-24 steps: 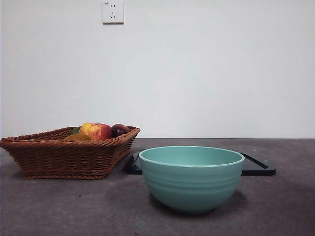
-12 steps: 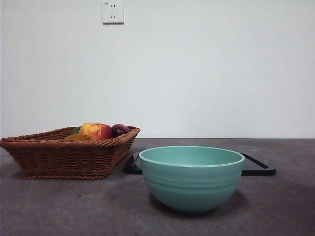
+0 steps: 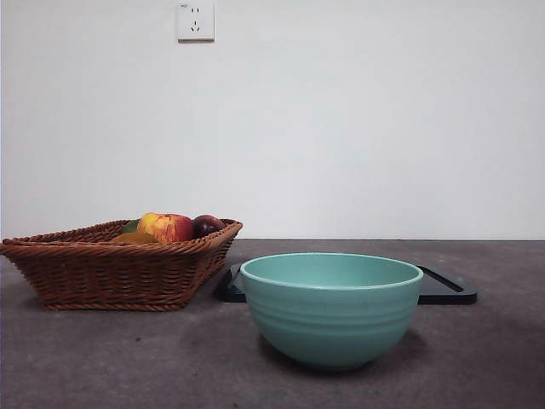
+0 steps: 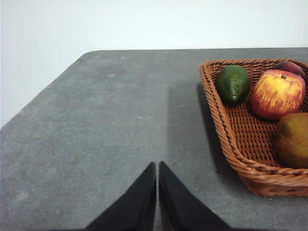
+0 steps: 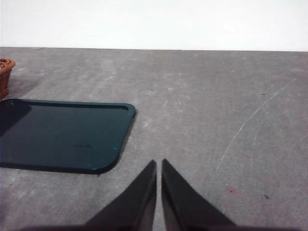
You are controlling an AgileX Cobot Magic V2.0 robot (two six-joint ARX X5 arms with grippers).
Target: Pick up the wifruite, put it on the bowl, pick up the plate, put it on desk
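My left gripper (image 4: 157,166) hangs over bare desk (image 4: 106,125), jaws pinched together on nothing, fruit basket (image 4: 231,139) off to its side. Right gripper (image 5: 159,163), same deal, sits beside the tray (image 5: 57,134). Bowl (image 3: 331,308) stands empty out front

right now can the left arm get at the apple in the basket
Probably yes. The left gripper, fingers shut, hangs over bare desk beside the wicker basket. The apple lies uncovered on top, between a green fruit and a brownish one; the fingers must open first.
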